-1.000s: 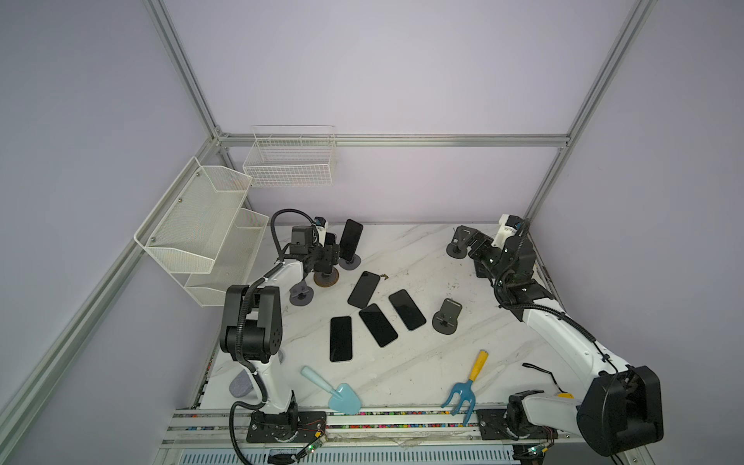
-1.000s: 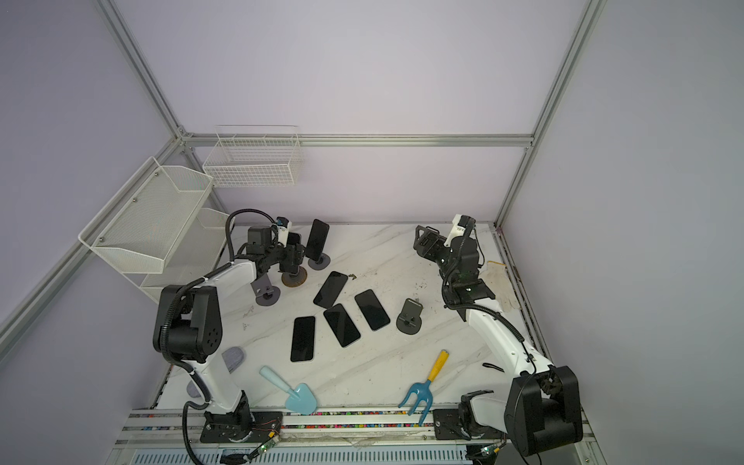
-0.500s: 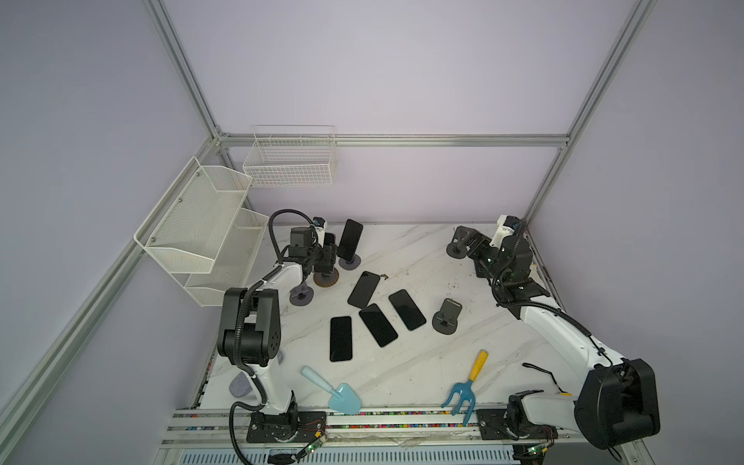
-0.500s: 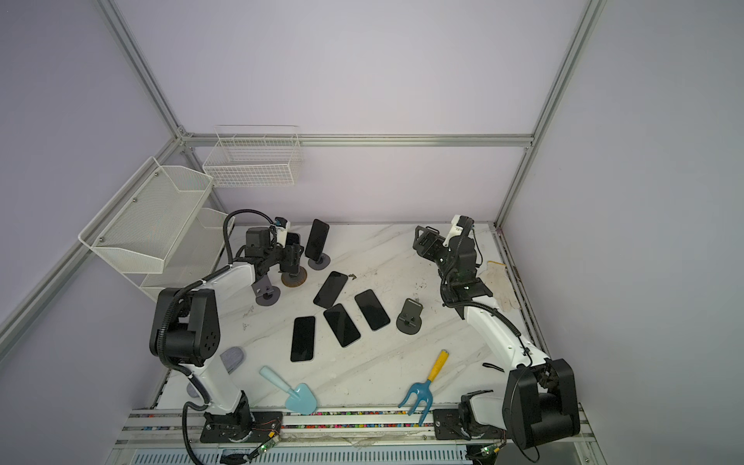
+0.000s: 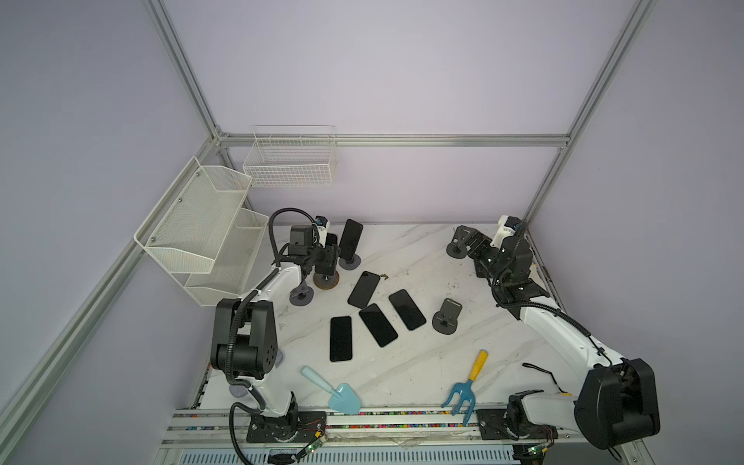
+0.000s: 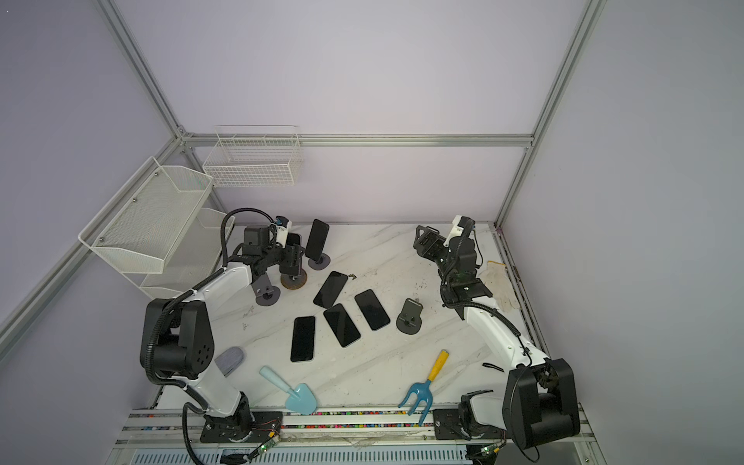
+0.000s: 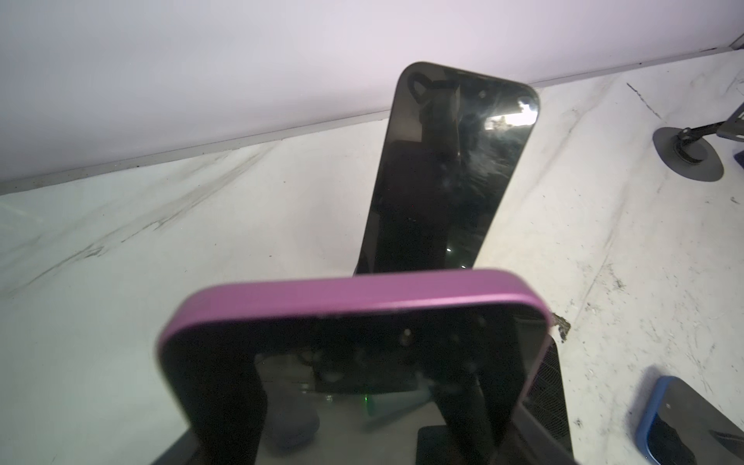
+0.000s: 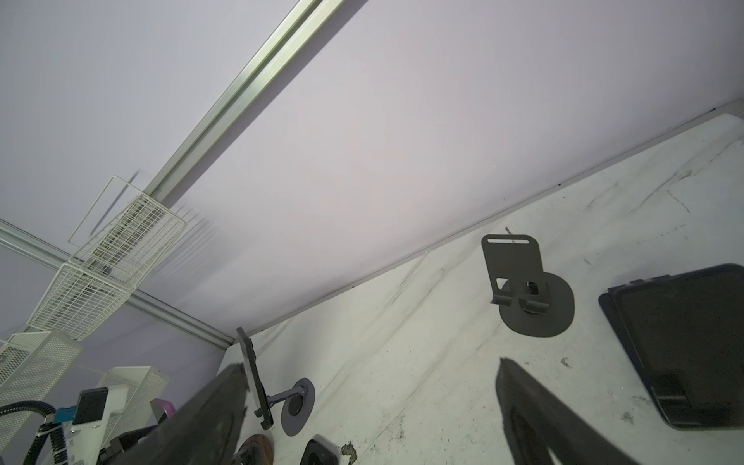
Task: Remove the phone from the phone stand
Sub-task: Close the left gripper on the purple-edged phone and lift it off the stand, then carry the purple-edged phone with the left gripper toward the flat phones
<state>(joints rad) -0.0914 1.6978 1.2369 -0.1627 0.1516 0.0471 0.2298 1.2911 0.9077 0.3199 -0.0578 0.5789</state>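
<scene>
Left fingers (image 7: pixel 225 402) have closed in since a second ago; my left gripper (image 5: pixel 328 257) now clamps the purple-cased phone (image 7: pixel 362 294) by its sides. Phone is upright, directly above the brown-based phone stand (image 5: pixel 326 280) under the gripper; can't tell if it's seated there. Just past the gripper, second phone (image 7: pixel 443 173) leans on grey stand (image 5: pixel 349 263). Blue-cased phone (image 7: pixel 680 422) lies flat, near, off to one side. Far beyond, empty stand (image 7: pixel 688 155). My right gripper (image 8: pixel 370 364) hangs near it, jaws wide apart, nothing between them.
</scene>
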